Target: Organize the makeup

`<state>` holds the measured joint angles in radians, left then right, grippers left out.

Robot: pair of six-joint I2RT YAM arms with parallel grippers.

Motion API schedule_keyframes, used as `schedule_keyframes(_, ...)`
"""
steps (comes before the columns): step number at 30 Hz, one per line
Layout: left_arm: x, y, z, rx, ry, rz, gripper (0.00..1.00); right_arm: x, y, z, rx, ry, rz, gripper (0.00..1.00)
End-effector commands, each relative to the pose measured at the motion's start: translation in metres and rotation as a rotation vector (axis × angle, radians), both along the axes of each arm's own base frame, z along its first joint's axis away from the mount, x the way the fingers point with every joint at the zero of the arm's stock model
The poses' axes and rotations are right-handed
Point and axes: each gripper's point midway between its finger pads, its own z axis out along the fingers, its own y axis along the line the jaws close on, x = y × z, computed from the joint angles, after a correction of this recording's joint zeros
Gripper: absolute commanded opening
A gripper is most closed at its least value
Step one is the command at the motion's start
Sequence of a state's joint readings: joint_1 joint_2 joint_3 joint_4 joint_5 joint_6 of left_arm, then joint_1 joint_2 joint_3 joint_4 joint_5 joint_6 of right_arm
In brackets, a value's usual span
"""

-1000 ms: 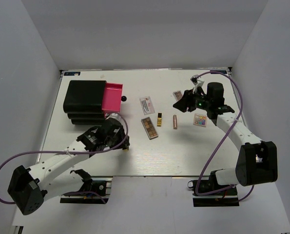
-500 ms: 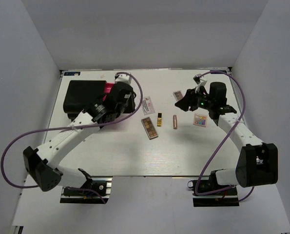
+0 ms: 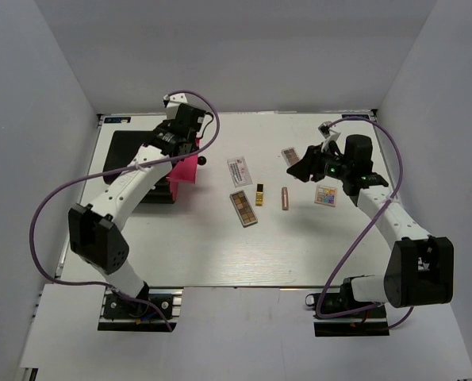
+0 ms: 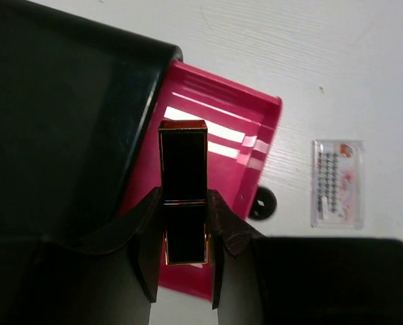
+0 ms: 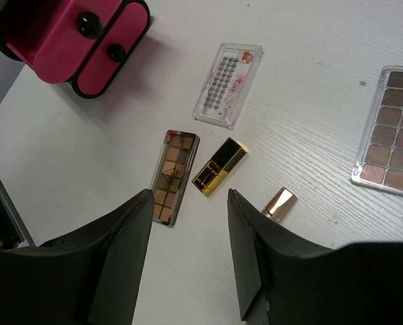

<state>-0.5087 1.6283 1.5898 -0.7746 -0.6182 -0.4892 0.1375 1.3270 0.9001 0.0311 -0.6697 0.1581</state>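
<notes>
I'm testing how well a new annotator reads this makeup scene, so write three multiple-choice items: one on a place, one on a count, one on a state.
1. The black lipstick in the left jaws hangs above:
A) the open pink drawer
B) the square palette
C) the packet

2. How many long brown palettes lie on the table?
A) one
B) two
C) four

3. The right jaws are:
A) shut on the rose tube
B) shut on the packet
C) open, holding nothing

Answers:
1 A: the left wrist view shows the drawer's pink floor right behind the tube.
2 B: the right wrist view shows one mid-table and one at its right edge.
3 C: that same view shows them apart with nothing gripped.
</notes>
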Motion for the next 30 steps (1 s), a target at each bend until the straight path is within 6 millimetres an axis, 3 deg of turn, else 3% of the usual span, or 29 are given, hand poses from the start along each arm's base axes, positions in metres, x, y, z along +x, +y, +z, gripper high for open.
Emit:
schedule_keyframes(1,0.018,0.012,0.004,0.0,-0.013,0.055,0.06,-0.002,0.001,0.017,0.028,-0.054,0.015,0.54)
schedule_keyframes(7,0.042,0.007,-0.01,-0.027,0.018,0.052,0.11,-0.002,-0.001,0.019,0.03,-0.058,0.013,0.54)
schedule_keyframes(15,0.048,0.009,-0.025,-0.038,0.055,0.065,0.35,-0.002,-0.002,0.018,0.033,-0.052,0.01,0.54)
schedule_keyframes(19,0.047,0.008,-0.023,-0.042,0.054,0.059,0.47,-0.001,-0.003,0.018,0.036,-0.05,0.007,0.54)
schedule_keyframes(26,0.041,0.008,-0.022,-0.057,0.055,0.055,0.52,-0.001,-0.003,0.015,0.035,-0.041,0.005,0.54)
schedule_keyframes(30,0.04,0.002,0.008,-0.11,-0.008,0.019,0.52,0.002,-0.005,0.013,0.019,-0.052,-0.007,0.54)
